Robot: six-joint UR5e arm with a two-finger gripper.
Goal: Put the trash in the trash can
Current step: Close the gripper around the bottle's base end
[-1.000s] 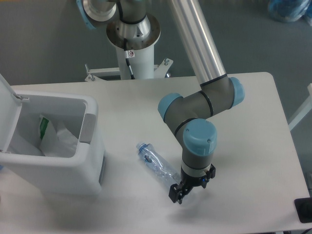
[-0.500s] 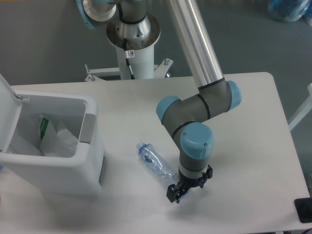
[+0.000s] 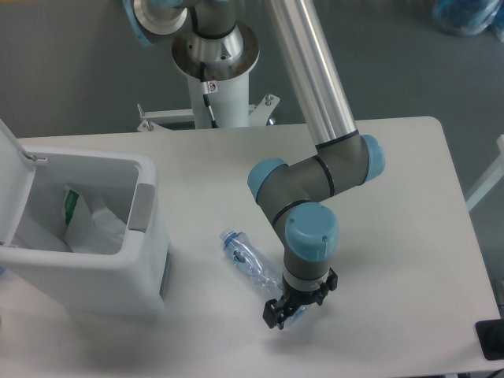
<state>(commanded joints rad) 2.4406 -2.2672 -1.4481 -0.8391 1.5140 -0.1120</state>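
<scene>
Camera view from above the tabletop (image 3: 394, 197): the arm bends down at its grey elbow, and the pincer (image 3: 285, 309) points straight down over the near end of a bottle (image 3: 253, 264). The bottle is clear, crushed plastic with a blue cap, and it lies flat on its side, slanting from the cap at upper left toward the pincer at lower right. The two black fingers look spread, one on either side of the bottle's base end. I would call the pincer released, not yet squeezing anything, though the wrist hides part of it and I cannot see whether a finger touches the plastic.

Coming down at the base makes sense to me. That end is the wider, flatter part of a squashed bottle, and fingers set across it would have something to bite on.

The bin (image 3: 134, 272) stands well apart to the left, near the tabletop's edge. Its white lid (image 3: 14, 177) is swung up and back, so the mouth is wide open. A grey latch panel (image 3: 142, 206) faces the bottle's side. Inside there is a white liner (image 3: 94, 228) and something with green print (image 3: 70, 206).

By my reading the bottle is the trash, and it has yet to be gripped and carried across to the bin.
</scene>
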